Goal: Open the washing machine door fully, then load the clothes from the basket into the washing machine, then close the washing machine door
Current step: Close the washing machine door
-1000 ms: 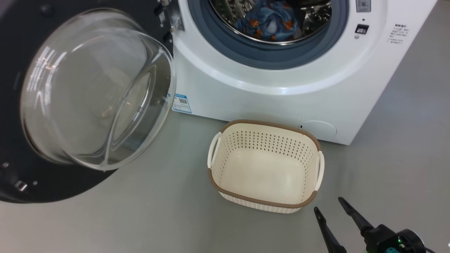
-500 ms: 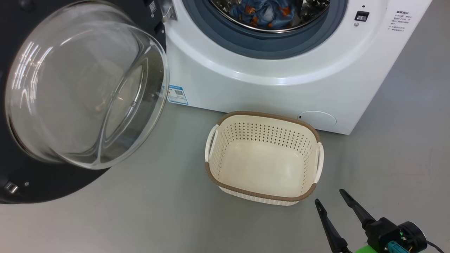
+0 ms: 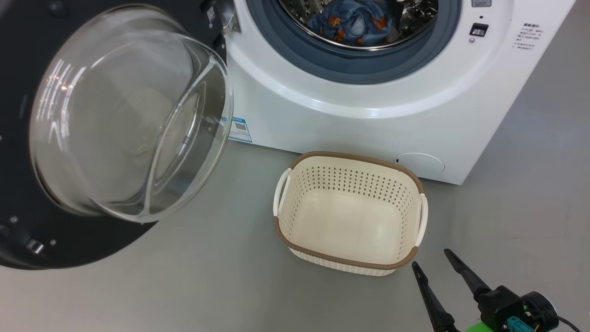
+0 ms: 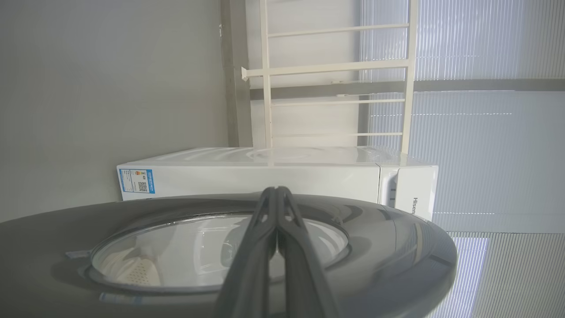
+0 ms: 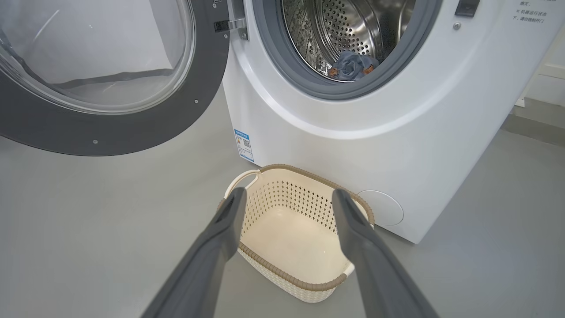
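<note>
Grey smooth floor (image 3: 184, 286) is seen under everything. Pale ribbed wall panels (image 4: 485, 154) and a white bar frame (image 4: 335, 66) are seen behind the machine in the left wrist view.

White boxy front-loading washing machine (image 3: 368, 124) is stood on the floor, with grey rubber seal (image 3: 350, 71) and perforated steel drum (image 5: 353, 26) exposed. Large round door, made up of a glossy black ring (image 3: 27, 258) and a clear bulging glass bowl (image 3: 124, 115), is swung wide open at the left of the head view.

Light blue garment with orange prints (image 3: 355, 20) is bunched at the drum bottom. A paler patch is seen in its middle; whether that is a separate white piece cannot be told.

Small cream-white perforated plastic basket with brown woven-look rim (image 3: 345, 263) and white side handles is set on the floor just in front of the machine, near a round white cover (image 3: 420, 163) and right of a blue label sticker (image 3: 239, 130). Its bare bottom is visible.

Right gripper (image 3: 431, 258) is held at the lower right of the head view, near the basket's near corner but apart from it. Its fingers are spread wide with nothing between them. In the right wrist view the basket is framed between them.

Left gripper (image 4: 276, 191) is seen with fingers pressed together and nothing gripped, over the door's outer face. Contact with the door cannot be told.
</note>
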You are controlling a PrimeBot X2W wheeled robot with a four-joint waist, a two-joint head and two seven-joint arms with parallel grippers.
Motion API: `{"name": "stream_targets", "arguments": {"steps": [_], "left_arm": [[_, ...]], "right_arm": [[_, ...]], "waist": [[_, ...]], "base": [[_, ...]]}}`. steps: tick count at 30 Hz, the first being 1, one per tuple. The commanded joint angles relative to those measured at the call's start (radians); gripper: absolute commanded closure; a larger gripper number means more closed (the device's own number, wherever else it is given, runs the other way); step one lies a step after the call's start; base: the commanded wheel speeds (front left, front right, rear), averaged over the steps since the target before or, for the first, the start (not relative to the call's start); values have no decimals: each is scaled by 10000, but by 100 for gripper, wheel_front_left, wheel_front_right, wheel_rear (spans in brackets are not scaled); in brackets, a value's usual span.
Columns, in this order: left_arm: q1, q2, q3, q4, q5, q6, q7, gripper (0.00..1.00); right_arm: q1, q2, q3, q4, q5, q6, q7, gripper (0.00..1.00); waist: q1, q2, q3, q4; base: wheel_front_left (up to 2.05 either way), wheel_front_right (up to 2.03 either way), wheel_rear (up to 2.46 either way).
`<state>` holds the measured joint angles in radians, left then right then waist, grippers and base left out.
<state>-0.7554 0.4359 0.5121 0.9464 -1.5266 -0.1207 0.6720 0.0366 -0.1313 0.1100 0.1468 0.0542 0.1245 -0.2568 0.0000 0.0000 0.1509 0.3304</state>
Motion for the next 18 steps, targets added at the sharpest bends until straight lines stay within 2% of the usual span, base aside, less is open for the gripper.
{"name": "stream_targets", "arguments": {"steps": [1, 11, 18], "left_arm": [[185, 352, -18, -406, -25, -69, 422, 100], [976, -114, -376, -1743, -102, 262, 1561, 100], [1915, -794, -377, -3662, -314, 968, 1912, 100]], "right_arm": [[-325, 12, 187, -190, -15, 62, -49, 0], [-170, 308, 92, -167, 37, 62, -49, 0], [36, 504, 9, -198, 100, 62, -49, 0]], "waist": [[0, 0, -67, 22], [0, 0, -469, 122], [0, 0, -825, 81]], "base": [[0, 0, 0], [0, 0, 0], [0, 0, 0]]}}
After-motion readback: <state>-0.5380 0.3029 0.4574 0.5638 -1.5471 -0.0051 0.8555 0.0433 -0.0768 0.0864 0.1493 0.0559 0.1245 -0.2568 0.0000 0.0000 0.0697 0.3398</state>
